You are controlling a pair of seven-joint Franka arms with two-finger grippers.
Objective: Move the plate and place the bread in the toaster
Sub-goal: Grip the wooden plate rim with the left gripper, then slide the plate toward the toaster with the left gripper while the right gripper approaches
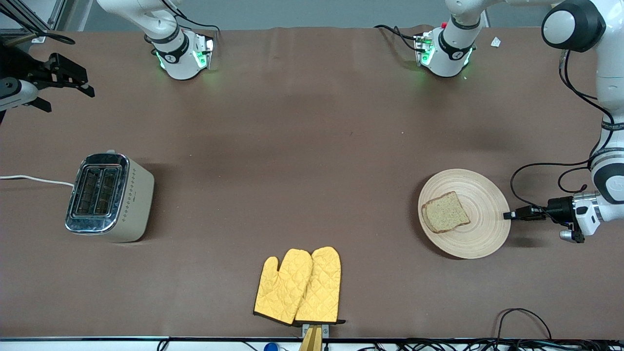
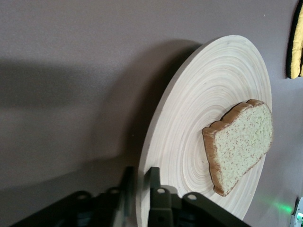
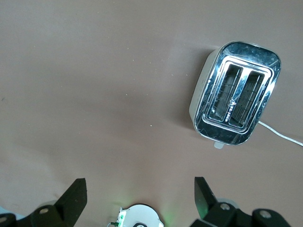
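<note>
Toward the right arm's end of the table: black right gripper (image 1: pixel 87 87) hanging up in the air over bare brown table (image 1: pixel 292 161), fingers spread wide with nothing between them, waiting. Nearer the front camera, cream-beige two-slot toaster with a chrome top (image 1: pixel 109 197), upright, both slots showing nothing inside, white cord (image 1: pixel 34 179) trailing off the table's end. In the middle, at the near edge, a pair of yellow quilted oven mitts (image 1: pixel 298 286) lying flat. Toward the left arm's end, round light wooden plate with ring grooves (image 1: pixel 480 234), carrying a slice of brown wholegrain bread (image 1: pixel 444 212). Left gripper (image 1: pixel 509 215) low at the plate's rim, fingers (image 2: pixel 154 198) closing on the rim from both faces.
</note>
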